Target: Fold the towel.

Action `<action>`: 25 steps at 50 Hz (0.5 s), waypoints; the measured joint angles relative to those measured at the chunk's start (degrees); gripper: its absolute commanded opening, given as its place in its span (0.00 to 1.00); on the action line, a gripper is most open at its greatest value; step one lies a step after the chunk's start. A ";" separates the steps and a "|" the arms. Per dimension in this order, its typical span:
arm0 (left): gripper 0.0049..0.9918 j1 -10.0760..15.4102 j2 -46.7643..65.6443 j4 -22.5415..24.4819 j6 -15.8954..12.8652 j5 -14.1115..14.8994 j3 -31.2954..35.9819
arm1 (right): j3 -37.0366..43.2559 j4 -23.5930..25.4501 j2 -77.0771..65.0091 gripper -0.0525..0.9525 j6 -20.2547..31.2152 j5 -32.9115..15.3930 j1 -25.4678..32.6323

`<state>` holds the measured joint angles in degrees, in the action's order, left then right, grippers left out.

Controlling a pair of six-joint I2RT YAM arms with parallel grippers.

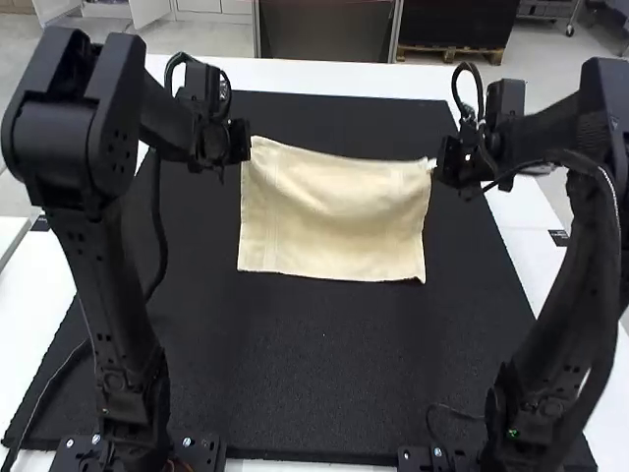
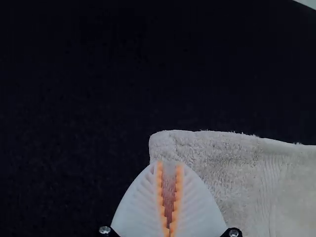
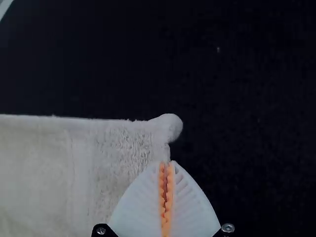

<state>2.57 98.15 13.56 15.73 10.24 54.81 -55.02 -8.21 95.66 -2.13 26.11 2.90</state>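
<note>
Both arms rise large at the sides of the frame — the left arm (image 1: pixel 108 285) from the lower left, the right arm (image 1: pixel 580 285) from the lower right. Between them, in the upper middle, the cream towel (image 1: pixel 334 216) is spread wide and unfolded, its upper edge dipping a little from corner to corner. The left pincer (image 1: pixel 239 147) is at its upper left corner, the right pincer (image 1: pixel 440 165) at its upper right. The wrist views show each one closed on cloth: the left pinches its corner between orange pads (image 2: pixel 159 187), the right pinches beside a small rounded corner tip. Beneath is a black mat (image 1: pixel 324 344) — on a white desk (image 1: pixel 344 79).
</note>
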 measured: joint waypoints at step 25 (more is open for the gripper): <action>0.02 -2.38 -9.55 -9.51 0.02 0.09 -4.46 | 0.68 11.78 -7.80 0.03 0.48 -0.44 -1.88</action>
<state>0.19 88.60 4.05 15.75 10.33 50.35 -54.35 3.57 87.85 -1.65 25.67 1.02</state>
